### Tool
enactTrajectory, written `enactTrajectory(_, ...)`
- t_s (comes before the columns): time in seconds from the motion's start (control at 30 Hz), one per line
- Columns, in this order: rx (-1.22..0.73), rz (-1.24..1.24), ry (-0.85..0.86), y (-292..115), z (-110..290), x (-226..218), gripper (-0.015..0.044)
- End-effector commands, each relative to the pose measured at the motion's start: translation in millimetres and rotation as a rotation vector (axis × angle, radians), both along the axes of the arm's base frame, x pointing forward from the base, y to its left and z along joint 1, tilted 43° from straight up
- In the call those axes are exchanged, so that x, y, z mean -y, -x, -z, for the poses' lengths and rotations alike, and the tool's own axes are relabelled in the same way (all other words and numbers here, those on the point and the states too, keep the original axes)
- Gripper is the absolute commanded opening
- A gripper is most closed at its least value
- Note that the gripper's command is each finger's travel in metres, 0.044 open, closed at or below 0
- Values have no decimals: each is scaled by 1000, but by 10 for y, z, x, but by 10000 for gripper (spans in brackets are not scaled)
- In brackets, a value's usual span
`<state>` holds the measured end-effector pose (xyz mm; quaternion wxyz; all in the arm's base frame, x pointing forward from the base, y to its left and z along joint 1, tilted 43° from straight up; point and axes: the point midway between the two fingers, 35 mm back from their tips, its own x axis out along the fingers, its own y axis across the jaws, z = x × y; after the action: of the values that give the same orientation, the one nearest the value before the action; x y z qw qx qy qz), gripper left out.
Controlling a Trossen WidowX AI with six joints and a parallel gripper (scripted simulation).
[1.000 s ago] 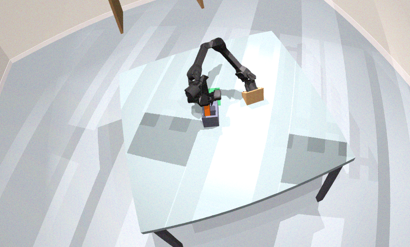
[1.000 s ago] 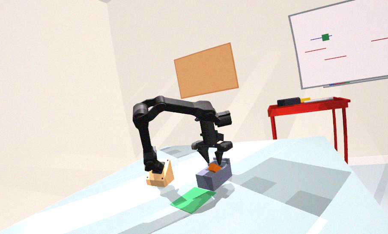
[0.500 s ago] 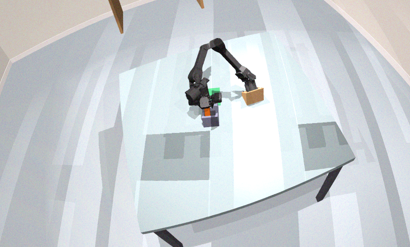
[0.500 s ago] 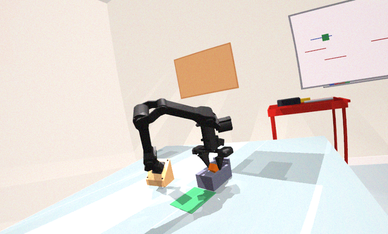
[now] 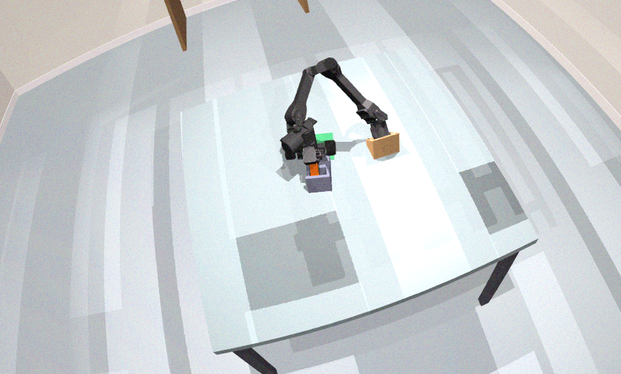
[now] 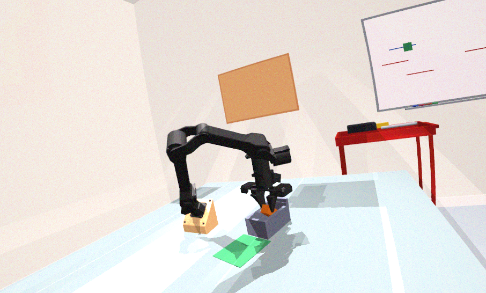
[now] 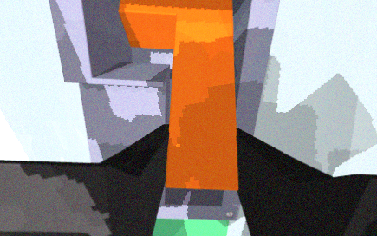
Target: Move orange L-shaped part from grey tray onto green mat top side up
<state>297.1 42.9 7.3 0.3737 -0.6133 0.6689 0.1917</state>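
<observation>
The gripper (image 7: 202,173) has pinched the orange part's (image 7: 202,130) raised end; its long side points away toward the tray (image 7: 122,108).

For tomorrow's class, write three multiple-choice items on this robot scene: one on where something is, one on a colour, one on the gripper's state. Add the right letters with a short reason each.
1. Where does the green mat lie?
A. On the red side table
B. On the table top beside the grey tray
C. On top of the arm's base

2. What colour is the L-shaped part?
A. Orange
B. Blue
C. Yellow

3. How does the gripper stand?
A. Wide open above the tray
B. Shut on nothing
C. Shut on the raised end of the part

Answers:
1 B, the exterior view shows the mat flat on the table top next to the tray.
2 A, the wrist view shows the part bright orange against the grey pocket.
3 C, in the wrist view both dark fingers press against the part's straight end.
</observation>
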Motion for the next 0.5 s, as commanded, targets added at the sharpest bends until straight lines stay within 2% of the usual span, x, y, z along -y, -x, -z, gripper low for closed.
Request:
enactTrajectory(0.0,1,0,0,-1,-3,-5,30)
enactTrajectory(0.07,1,0,0,-1,-3,-5,0)
enactTrajectory(0.47,0,-2,1,3,-75,-73,0)
